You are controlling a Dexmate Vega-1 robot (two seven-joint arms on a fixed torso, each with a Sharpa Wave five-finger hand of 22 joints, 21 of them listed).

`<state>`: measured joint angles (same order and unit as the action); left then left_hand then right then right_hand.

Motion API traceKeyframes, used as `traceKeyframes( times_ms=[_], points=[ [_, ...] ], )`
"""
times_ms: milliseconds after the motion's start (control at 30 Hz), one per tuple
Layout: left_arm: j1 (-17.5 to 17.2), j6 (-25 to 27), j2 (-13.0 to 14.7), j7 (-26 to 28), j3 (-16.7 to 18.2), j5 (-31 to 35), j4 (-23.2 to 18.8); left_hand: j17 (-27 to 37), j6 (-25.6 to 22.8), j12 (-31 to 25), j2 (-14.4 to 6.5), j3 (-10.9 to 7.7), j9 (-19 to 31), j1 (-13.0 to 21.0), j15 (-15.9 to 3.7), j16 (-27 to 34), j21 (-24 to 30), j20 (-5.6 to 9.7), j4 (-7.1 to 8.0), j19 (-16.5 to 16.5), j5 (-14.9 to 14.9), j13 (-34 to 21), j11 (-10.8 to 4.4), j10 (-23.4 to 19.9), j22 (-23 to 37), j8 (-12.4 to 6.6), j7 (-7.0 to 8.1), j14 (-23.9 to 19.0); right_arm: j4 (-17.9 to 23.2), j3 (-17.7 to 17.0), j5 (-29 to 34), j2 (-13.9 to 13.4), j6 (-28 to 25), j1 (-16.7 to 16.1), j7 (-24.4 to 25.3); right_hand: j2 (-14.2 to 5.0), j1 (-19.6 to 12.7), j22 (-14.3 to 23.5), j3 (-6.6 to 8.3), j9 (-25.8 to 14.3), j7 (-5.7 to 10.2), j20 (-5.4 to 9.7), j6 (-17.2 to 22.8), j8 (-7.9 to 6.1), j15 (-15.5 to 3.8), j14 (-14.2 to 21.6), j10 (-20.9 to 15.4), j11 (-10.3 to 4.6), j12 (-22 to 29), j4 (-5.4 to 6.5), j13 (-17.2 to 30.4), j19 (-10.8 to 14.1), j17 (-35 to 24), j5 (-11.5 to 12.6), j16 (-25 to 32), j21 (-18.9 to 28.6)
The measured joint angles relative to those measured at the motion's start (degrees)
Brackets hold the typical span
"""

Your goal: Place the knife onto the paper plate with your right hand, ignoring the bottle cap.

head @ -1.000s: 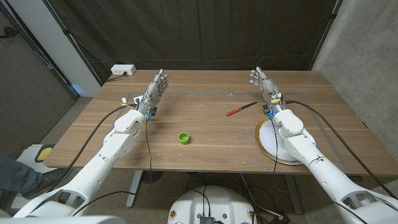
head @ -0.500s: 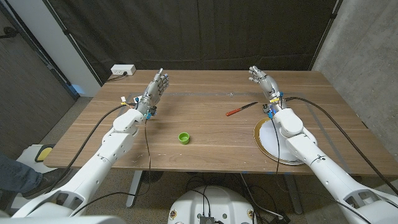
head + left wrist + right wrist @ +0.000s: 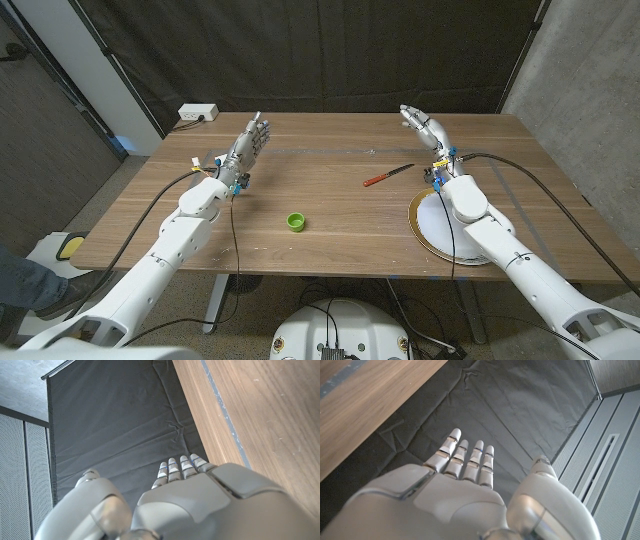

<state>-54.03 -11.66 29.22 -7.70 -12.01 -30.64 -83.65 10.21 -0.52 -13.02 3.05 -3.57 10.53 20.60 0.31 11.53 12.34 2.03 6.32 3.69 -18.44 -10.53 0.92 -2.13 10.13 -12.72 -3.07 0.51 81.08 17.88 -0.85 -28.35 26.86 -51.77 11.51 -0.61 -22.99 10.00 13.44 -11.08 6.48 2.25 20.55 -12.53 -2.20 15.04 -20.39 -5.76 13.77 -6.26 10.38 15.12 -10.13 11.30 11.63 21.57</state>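
We are reaching our left arm up from the near left corner of the table (image 3: pixel 330 215), and our left hand (image 3: pixel 248 144) is standing over the far left part of the wood, fingers (image 3: pixel 181 466) straight, close together and pointing toward the dark curtain (image 3: pixel 320 55); it is holding nothing. A green bottle cap (image 3: pixel 295 222) is sitting on the table toward the near edge, between our two arms. Further right, the knife (image 3: pixel 387 176), red handle and dark blade, is lying flat on the wood, just inside our right forearm and apart from it. Our right hand (image 3: pixel 422 127) is hovering beyond the knife with its fingers (image 3: pixel 470 460) stretched out and the thumb spread wide, gripping nothing. The paper plate (image 3: pixel 425 222) is lying near the right front edge, partly under our right arm.
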Motion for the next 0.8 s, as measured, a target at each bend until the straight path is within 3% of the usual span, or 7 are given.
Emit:
traceKeyframes(
  times_ms=[200, 367, 433, 533, 633, 667, 800],
  points=[
    [-1.02, -0.06, 0.09, 0.44, 0.32, 0.07, -1.02, 0.08, 0.0, 0.0, -0.01, 0.0, 0.0, 0.01, 0.0, 0.0, 0.0, 0.0, 0.0, 0.0, 0.0, 0.0, 0.0, 0.0, 0.0, 0.0, 0.0, 0.0, 1.39, 0.27, 3.24, -1.01, -1.56, -0.39, 1.81, 0.23, -1.31, 0.0, 0.5, 0.0, 0.63, 0.03, 0.64, 0.0, -0.14, 0.18, -0.42, -0.41, 0.22, -0.82, 0.0, -1.27, 0.0, 0.0, -0.63, -1.27],
    [-1.62, -0.26, 0.09, 0.81, 0.4, 0.09, -1.48, 0.08, 0.0, 0.0, -0.53, 0.0, 0.0, 0.53, 0.0, 0.0, -0.28, 0.0, 0.0, 0.0, 0.0, 0.0, -0.3, -0.3, 0.0, 0.0, 0.0, 0.0, 3.7, 0.65, 5.6, -2.53, -3.15, -0.97, 2.87, -1.25, -7.76, 0.0, 2.87, 0.01, 1.91, -0.16, 1.29, 0.0, 1.72, -0.27, -1.81, -1.9, 0.22, -3.49, 0.0, -1.79, 0.0, 0.8, -0.84, -2.54],
    [-1.95, -0.31, 0.0, 0.91, 0.41, 0.09, -1.68, 0.08, -0.22, 0.0, -0.53, 0.0, 0.0, 0.53, 0.0, 0.0, -0.28, 0.0, 0.0, 0.0, 0.0, 0.0, -0.31, -0.3, 0.0, 0.0, 0.22, 0.0, 4.45, 0.76, 6.92, -2.95, -4.19, -1.13, 3.37, -1.33, -10.77, 0.0, 3.76, 0.01, 2.34, -2.15, 1.73, 0.0, 2.86, -0.01, -2.02, -2.86, 0.22, -4.22, 0.0, -1.12, 0.0, 1.0, -0.84, -3.12],
    [-2.27, -0.43, -0.06, 1.02, 0.41, 0.09, -1.83, 0.08, -0.31, 0.0, -0.53, 0.18, 0.0, 0.53, 0.0, 0.0, -0.28, 0.0, -0.17, 0.01, 0.0, 0.0, -0.3, -0.3, 0.06, 0.0, 0.31, 0.0, 5.65, 0.97, 8.33, -3.64, -5.5, -1.4, 3.9, -0.69, -14.28, 0.0, 4.86, 0.01, 3.4, -4.9, 2.18, 0.0, 4.51, -0.65, -2.46, -3.85, -0.06, -4.4, 0.0, -0.98, -0.01, 1.0, -1.06, -3.9],
    [-2.59, -0.43, -0.1, 1.02, 0.43, 0.09, -2.05, 0.08, -0.31, 0.0, -0.53, 0.24, 0.0, 0.53, -0.3, 0.0, -0.28, 0.0, -0.24, 0.01, 0.0, 0.0, -0.3, -0.3, 0.15, 0.0, 0.31, -0.3, 5.65, 0.97, 10.13, -3.64, -7.16, -1.4, 4.6, 0.22, -17.36, 0.0, 5.48, 0.01, 4.42, -7.97, 3.2, 0.0, 5.41, -2.02, -2.75, -4.83, -0.15, -4.0, 0.0, -1.83, 0.17, 0.99, -1.29, -5.1],
    [-2.65, -0.64, -0.11, 1.07, 0.43, 0.07, -2.1, 0.08, -0.31, 0.0, -0.53, 0.24, 0.0, 0.53, -0.3, 0.0, -0.28, 0.0, -0.24, 0.01, 0.0, 0.0, -0.3, -0.3, 0.15, 0.0, 0.31, -0.3, 7.62, 1.33, 10.39, -4.7, -7.43, -1.82, 4.69, 0.42, -18.07, 0.0, 5.49, 0.01, 4.7, -8.87, 3.48, 0.0, 5.45, -2.74, -2.63, -4.94, -0.39, -4.02, 0.01, -2.1, 0.26, 0.99, -1.56, -5.48],
    [-2.8, -0.69, -0.11, 1.07, 0.44, 0.07, -2.21, 0.08, -0.53, 0.0, -0.53, 0.24, 0.0, 0.52, -0.3, 0.0, -0.28, 0.0, -0.24, 0.01, 0.0, 0.0, -0.3, -0.3, 0.15, 0.0, 0.53, -0.3, 8.33, 1.46, 12.6, -5.07, -9.77, -1.97, 5.34, 0.81, -19.59, 0.0, 5.95, 0.01, 5.01, -10.17, 3.79, 0.0, 4.98, -3.79, -2.34, -5.24, -0.62, -4.01, 0.01, -2.79, 0.28, 0.99, -1.69, -5.93]
  ],
)
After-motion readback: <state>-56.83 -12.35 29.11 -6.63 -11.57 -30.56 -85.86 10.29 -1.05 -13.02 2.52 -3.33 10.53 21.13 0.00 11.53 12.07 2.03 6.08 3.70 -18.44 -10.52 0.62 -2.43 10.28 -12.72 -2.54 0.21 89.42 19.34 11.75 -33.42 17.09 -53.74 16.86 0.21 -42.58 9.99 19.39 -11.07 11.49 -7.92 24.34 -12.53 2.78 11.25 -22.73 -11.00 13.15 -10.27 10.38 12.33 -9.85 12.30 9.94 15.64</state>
